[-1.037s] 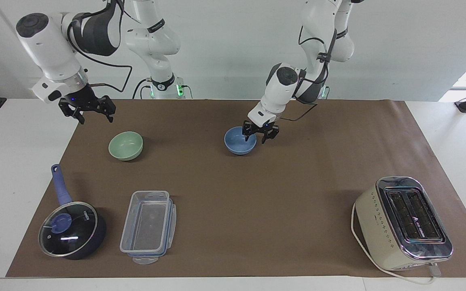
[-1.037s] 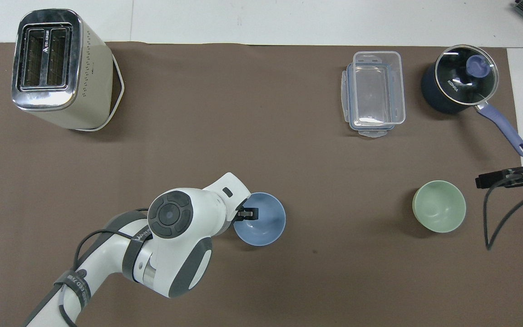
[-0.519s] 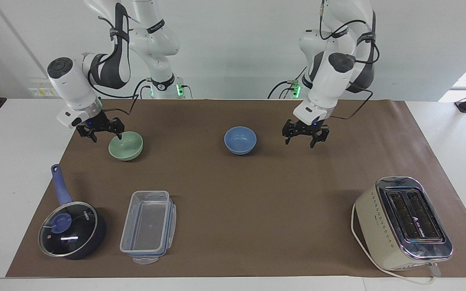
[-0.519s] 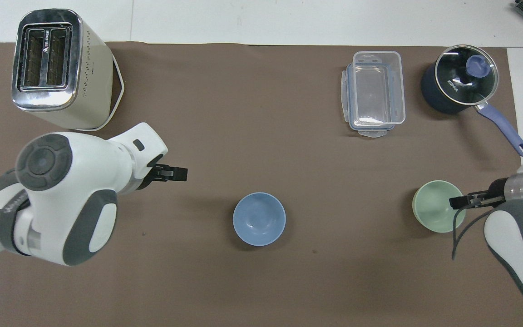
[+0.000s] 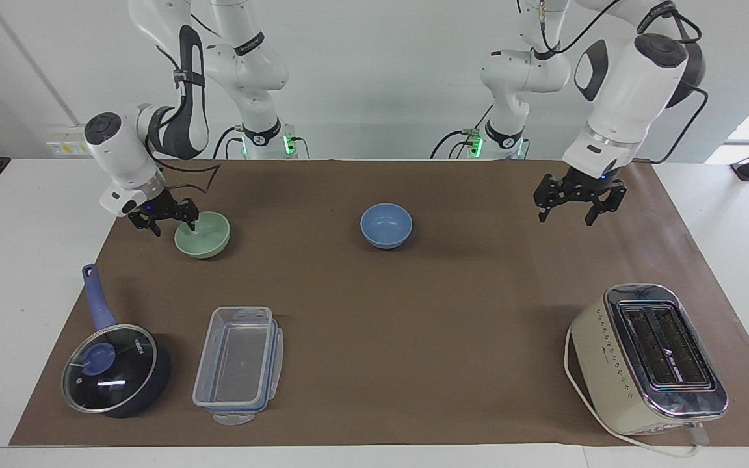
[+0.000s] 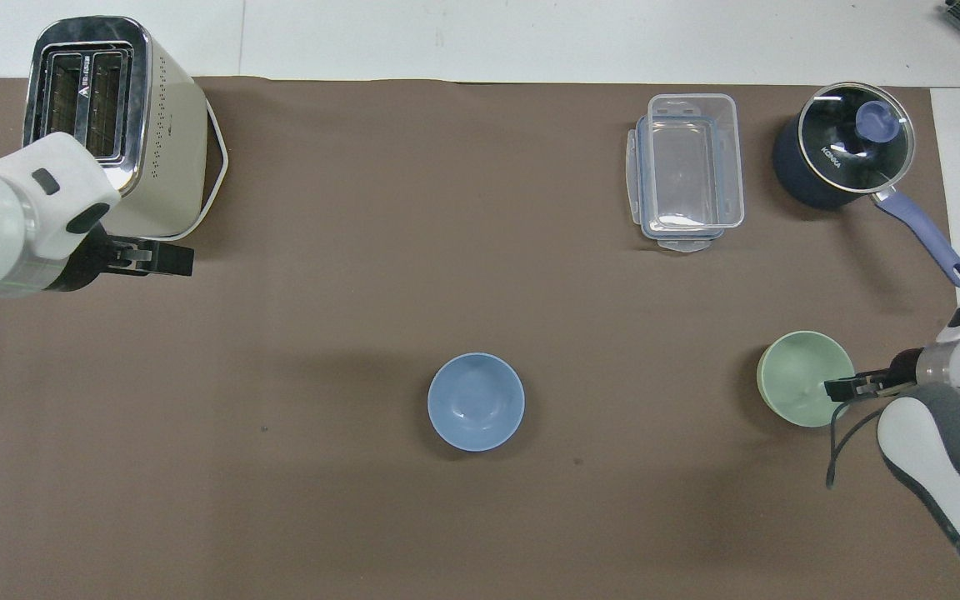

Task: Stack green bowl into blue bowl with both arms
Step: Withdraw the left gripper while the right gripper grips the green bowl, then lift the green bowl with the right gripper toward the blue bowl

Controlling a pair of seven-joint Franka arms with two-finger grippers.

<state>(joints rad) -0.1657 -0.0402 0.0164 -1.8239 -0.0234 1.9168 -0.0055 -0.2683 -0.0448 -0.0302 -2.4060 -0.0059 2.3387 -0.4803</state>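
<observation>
Here, blue bowl mid-mat, unobstructed.

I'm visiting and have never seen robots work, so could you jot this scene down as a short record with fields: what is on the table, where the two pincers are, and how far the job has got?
green bowl: on the mat, toward the right arm's end, empty
blue bowl: mid-mat, empty, standing alone
right pincer: at the green bowl's rim, one finger inside the bowl, one outside
left pincer: open, up in the air over bare mat, holding nothing
other things: toaster, clear box, lidded saucepan
stacking: not yet done
</observation>
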